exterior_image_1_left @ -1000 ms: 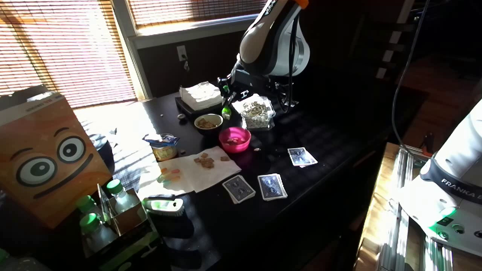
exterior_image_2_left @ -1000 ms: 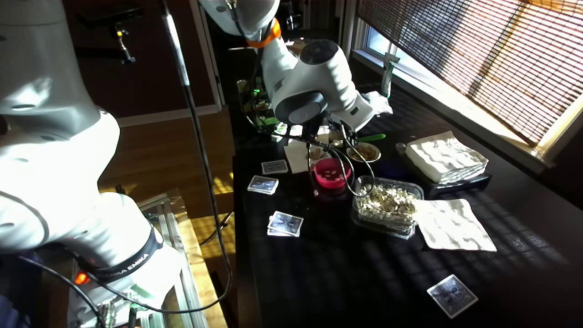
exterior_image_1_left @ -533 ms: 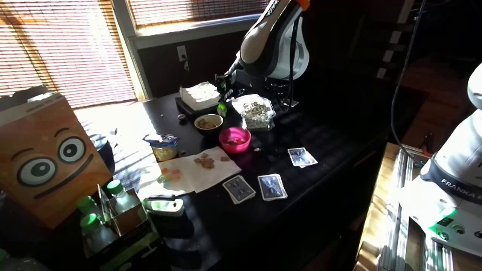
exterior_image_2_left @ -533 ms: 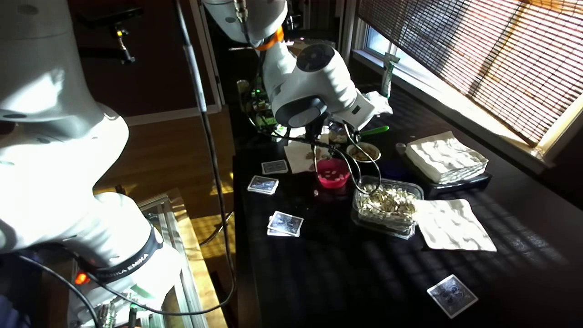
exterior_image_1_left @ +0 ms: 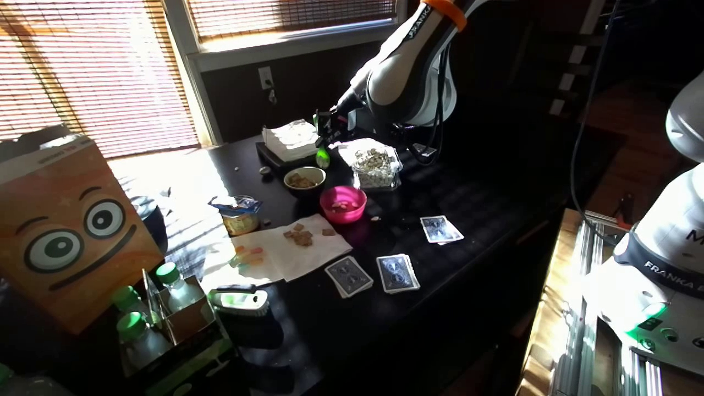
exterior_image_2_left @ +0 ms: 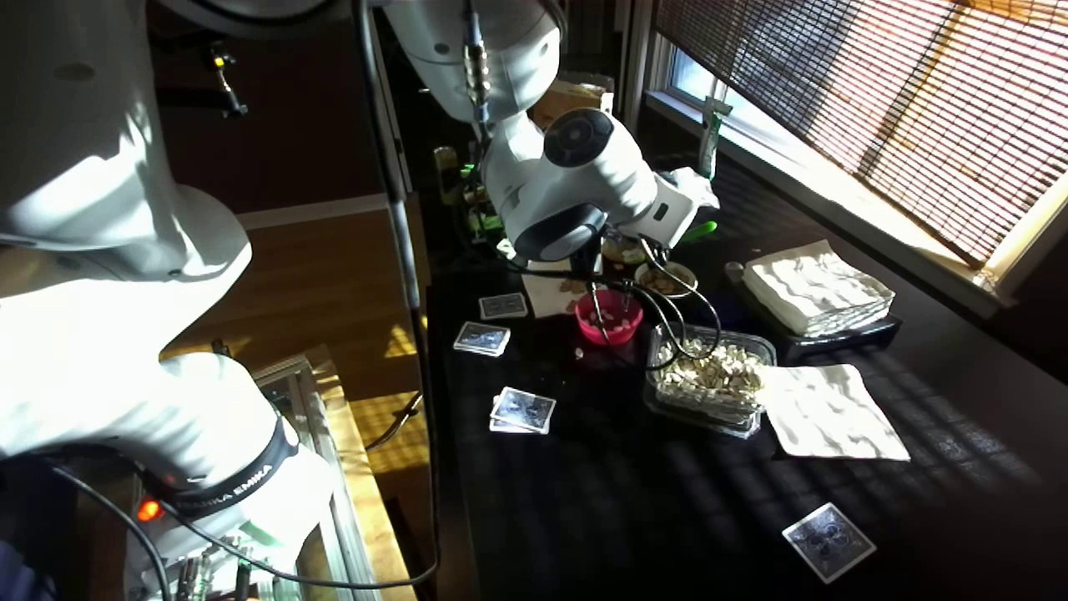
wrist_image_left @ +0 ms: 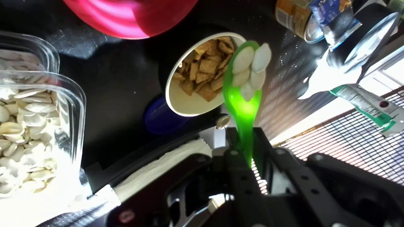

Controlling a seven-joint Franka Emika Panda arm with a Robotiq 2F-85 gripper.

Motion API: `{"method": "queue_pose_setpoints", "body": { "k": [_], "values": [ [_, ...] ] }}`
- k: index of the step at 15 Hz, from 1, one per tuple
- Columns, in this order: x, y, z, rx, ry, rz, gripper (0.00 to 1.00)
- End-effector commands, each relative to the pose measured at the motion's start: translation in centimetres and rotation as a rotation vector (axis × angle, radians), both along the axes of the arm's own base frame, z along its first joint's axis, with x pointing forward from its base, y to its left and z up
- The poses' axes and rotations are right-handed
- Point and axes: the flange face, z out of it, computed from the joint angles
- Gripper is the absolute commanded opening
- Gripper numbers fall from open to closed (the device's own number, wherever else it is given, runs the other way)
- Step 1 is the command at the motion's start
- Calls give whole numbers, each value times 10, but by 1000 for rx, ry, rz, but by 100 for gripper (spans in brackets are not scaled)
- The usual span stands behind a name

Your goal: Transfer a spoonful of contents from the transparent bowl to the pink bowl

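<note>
Far left in an exterior view stands an orange cardboard box [exterior_image_1_left: 82,236] printed with a cartoon face, with green-capped bottles [exterior_image_1_left: 180,292] near it. To their right, on a black table [exterior_image_1_left: 484,176], are a tin can [exterior_image_1_left: 242,224] and a white paper towel [exterior_image_1_left: 300,265] scattered with cereal squares [exterior_image_1_left: 301,238]. Just beyond sits a dark bowl [wrist_image_left: 186,105] with a cream interior, holding more of the same squares. Slightly right of that bowl, and farther back, is the black gripper [wrist_image_left: 246,138], its fingers clamped on the handle of a green plastic spoon [wrist_image_left: 243,113]. In the wrist view the scoop carries about five pale, flat seeds [wrist_image_left: 243,61] and appears in front of the dark bowl's rim. Next, in an exterior view, comes the pink bowl [exterior_image_1_left: 343,215], upright on the table, with a few pale pieces [exterior_image_1_left: 341,204] inside. Behind it and to the right, the transparent bowl [exterior_image_1_left: 379,179], a rectangular clear plastic tub, is heaped with pale seeds. Playing cards [exterior_image_1_left: 397,273] lie backs up in three small piles nearer the table's edge. Far right is the robot's white base [exterior_image_1_left: 641,289], lettered FRANKA.
</note>
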Motion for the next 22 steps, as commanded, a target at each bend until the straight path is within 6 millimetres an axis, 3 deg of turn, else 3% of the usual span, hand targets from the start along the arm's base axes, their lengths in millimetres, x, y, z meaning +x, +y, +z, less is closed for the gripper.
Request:
{"method": "queue_pose_setpoints", "body": {
  "k": [1,16,17,20,21,22],
  "values": [
    [-9,-9,-6,-14,-47,50,4],
    [-29,-32,-15,2,-184,221,4],
    [-26,-32,-14,-11,-152,199,14],
    [-27,-34,-18,-3,-154,204,14],
    [-27,-33,-18,-3,-155,205,4],
    [-27,-35,-20,-2,-160,203,4]
  ]
}}
